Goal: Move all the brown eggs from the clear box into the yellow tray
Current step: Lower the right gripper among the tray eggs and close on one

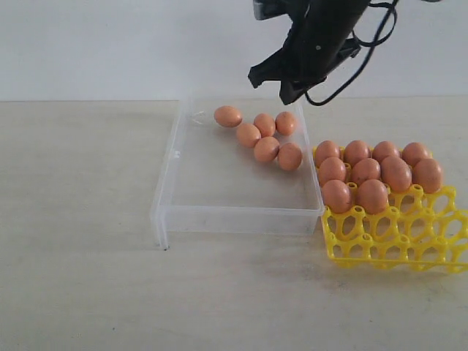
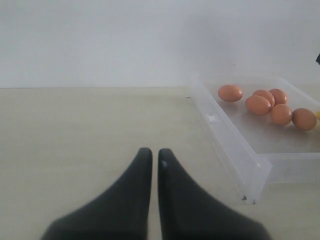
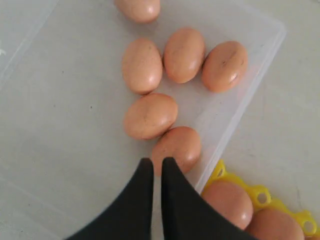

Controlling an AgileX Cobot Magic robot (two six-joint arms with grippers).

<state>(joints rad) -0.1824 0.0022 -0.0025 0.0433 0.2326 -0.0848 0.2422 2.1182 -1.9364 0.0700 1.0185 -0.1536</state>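
right gripper (image 3: 152,162): two black fingers pressed close together with only a thin slit between them, holding nothing. in the exterior view it (image 1: 281,88) hangs above the far right corner of the clear box (image 1: 234,219).

directly below and just ahead of the fingertips lies the nearest brown egg (image 3: 176,148), on the floor of the box and hard against its right wall (image 3: 240,115). it rests on its side. its long axis seems to slant across the slit between the fingers rather than along it, so opened jaws would likely close over its length unless the wrist turns.

a second egg (image 3: 150,116) sits just beside it, touching or nearly so. three more (image 3: 183,55) cluster beyond, and a sixth (image 3: 138,7) lies farther off, near the box's far end. six eggs remain in the box.

the yellow tray (image 1: 395,241) stands just outside that same right wall, about ten eggs (image 1: 365,171) filling its back rows, its front cells open. the right arm is much the nearer one to both box and tray.

what crowds the pick: the wall on one side of the nearest egg, the neighbouring egg on the other.

left gripper (image 2: 151,155): fingers also closed together and empty, held up over the bare table (image 2: 75,130), well apart from the box's left wall (image 2: 235,150). it does not show in the exterior view.
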